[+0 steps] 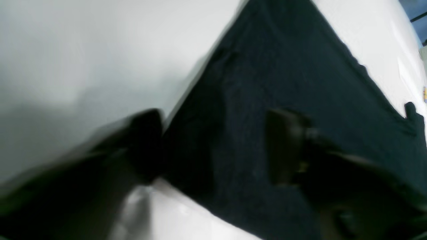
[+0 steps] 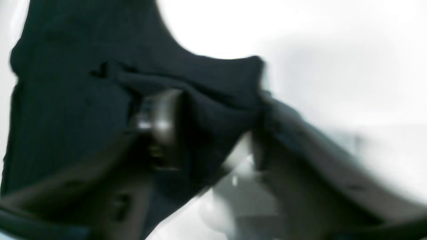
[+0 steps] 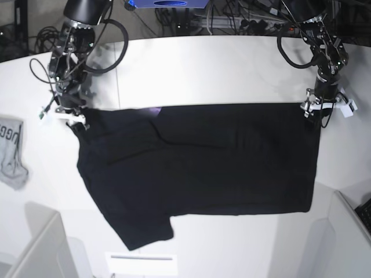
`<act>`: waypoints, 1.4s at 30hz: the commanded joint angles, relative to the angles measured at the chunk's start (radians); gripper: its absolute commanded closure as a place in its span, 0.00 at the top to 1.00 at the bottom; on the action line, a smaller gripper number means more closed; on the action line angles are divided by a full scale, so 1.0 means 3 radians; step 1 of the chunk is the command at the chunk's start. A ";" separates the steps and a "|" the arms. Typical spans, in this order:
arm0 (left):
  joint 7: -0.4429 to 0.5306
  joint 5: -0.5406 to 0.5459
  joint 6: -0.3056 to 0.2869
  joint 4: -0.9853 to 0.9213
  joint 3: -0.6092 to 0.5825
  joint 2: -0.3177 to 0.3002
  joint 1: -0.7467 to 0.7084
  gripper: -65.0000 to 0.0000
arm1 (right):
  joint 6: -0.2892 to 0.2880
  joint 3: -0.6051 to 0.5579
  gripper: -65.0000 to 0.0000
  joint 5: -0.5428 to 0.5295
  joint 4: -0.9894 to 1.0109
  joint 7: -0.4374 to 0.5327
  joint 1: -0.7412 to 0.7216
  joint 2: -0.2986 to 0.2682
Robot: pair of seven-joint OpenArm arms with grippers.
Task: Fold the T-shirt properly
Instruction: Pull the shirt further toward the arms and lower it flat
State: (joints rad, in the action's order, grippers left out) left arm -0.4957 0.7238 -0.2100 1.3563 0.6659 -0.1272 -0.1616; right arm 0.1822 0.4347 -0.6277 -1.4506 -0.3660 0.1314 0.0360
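- The counter (image 3: 191, 63) is white and takes up most of the base view, with cables and gear along its far edge.
- The T-shirt (image 3: 208, 162) lies spread flat across the middle of the counter, black all over, one sleeve reaching toward the near edge. A sliver of purple shows at its far edge near the collar.
- The left arm reaches down at the right of the base view; its gripper (image 1: 213, 146) is at the shirt's far corner there. In the wrist view one finger (image 1: 287, 146) is over the black cloth and the other sits at the cloth's edge over the bare counter, jaws apart with the shirt's edge between them. The view is blurred, but they do not pinch the cloth yet.
- The right arm comes down at the left of the base view, at the shirt's other far corner. Its gripper (image 2: 217, 130) has a bunched fold of black cloth between the fingers, which stand fairly narrow; with the blur I cannot tell if the grip is firm.
- A small grey cloth (image 3: 11, 153) with lettering lies at the left edge of the counter, well apart from the shirt.
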 commanded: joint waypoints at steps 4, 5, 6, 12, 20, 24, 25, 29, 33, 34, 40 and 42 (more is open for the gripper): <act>-0.0089 -0.0022 0.0027 -0.0089 -0.0002 -0.0018 0.0014 0.19 | 0.0065 -0.0004 0.09 -0.0012 0.0045 -0.0174 0.0009 0.0005; -0.0089 -0.0022 0.0027 -0.0110 -0.0002 -0.0023 0.0014 0.10 | 0.0065 -0.0004 0.03 -0.0012 0.0051 -0.0174 0.0009 0.0005; -0.0089 -0.0022 0.0027 -0.0125 -0.0002 -0.0039 0.0014 0.00 | 0.0065 -0.0004 0.00 -0.0012 0.0051 -0.0174 0.0015 0.0005; -0.0089 -0.0022 0.0027 -0.0110 -0.0008 -0.0110 -0.0032 0.00 | 0.0065 0.0001 0.00 -0.0017 0.0040 -0.0194 0.0040 -0.0056; -0.0089 -0.0022 0.0027 0.0115 -0.0008 -0.0218 -0.0282 0.00 | 0.0070 0.0001 0.00 -0.0017 -0.0210 -0.0194 0.0275 -0.0066; -0.0094 -0.0022 0.0027 0.0330 -0.0008 -0.0218 -0.0461 0.00 | 0.0070 0.0001 0.00 -0.0017 -0.0394 -0.0194 0.0434 -0.0066; -0.0094 -0.0022 0.0027 0.0381 -0.0008 -0.0218 -0.0492 0.00 | 0.0070 0.0001 0.00 -0.0017 -0.0425 -0.0194 0.0465 -0.0066; -0.0094 -0.0022 0.0027 0.0545 -0.0008 -0.0208 -0.0640 0.00 | 0.0076 0.0001 0.00 -0.0017 -0.0558 -0.0194 0.0608 -0.0066; -0.0094 -0.0022 0.0027 0.0657 -0.0008 -0.0202 -0.0758 0.00 | 0.0081 0.0006 0.00 -0.0017 -0.0681 -0.0194 0.0731 -0.0066; -0.0094 -0.0022 0.0027 0.0688 -0.0008 -0.0202 -0.0784 0.00 | 0.0081 0.0006 0.00 -0.0017 -0.0711 -0.0194 0.0756 -0.0066; -0.0094 -0.0022 0.0022 0.0790 -0.0074 -0.0197 -0.0963 0.00 | 0.0086 0.0231 0.00 -0.0017 -0.0844 -0.0199 0.0899 -0.0036; -0.0094 -0.0022 0.0022 0.0806 -0.0135 -0.0197 -0.1029 0.00 | 0.0081 0.0282 0.00 -0.0017 -0.0860 -0.0199 0.0951 -0.0036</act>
State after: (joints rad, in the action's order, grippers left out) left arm -0.5438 0.7120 -0.2028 1.5780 0.6178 -0.1722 -0.4652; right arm 0.2008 0.5114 -0.6434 -1.6867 -0.4522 0.4145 0.0357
